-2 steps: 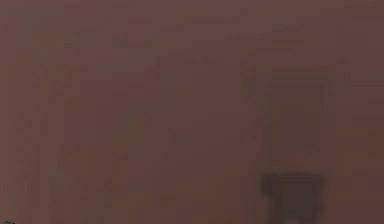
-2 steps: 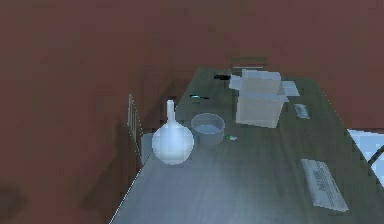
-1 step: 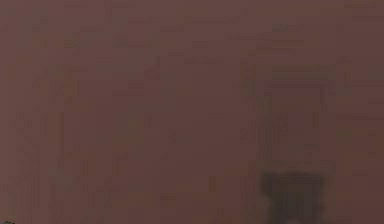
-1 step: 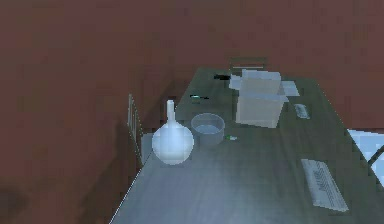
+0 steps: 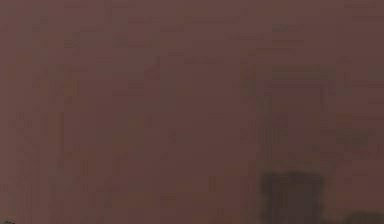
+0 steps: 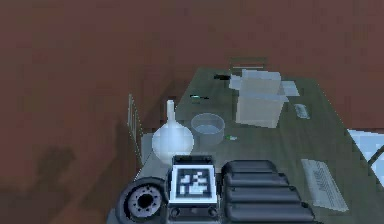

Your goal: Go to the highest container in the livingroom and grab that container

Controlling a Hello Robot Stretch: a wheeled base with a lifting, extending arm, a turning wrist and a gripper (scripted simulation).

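Table (image 6: 300,142) bears white vase (image 6: 170,140) by the jaws; hold unclear.

White square tag with black marks (image 6: 195,183), set in a dark frame. Black ribbed block (image 6: 262,190) on its right. Dark round housing with grey ring (image 6: 145,201) on its left.

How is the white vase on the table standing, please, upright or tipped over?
Upright: the white vase rests on its round base on the table, with its thin neck pointing straight up.
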